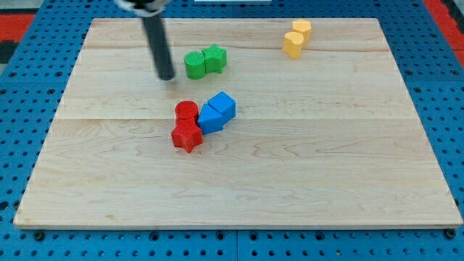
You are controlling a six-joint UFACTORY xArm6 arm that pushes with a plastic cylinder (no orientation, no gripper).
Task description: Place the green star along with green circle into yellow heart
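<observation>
The green circle (194,64) and the green star (214,58) sit touching each other near the view's top, left of centre. The yellow heart (293,44) lies at the top right, touching a second yellow block (301,30) just above it. My tip (167,76) rests on the board just left of the green circle, a small gap away from it.
A red cylinder (186,111) and a red star (186,135) sit together near the board's middle, touching two blue blocks (217,112) on their right. The wooden board (239,188) lies on a blue perforated surface.
</observation>
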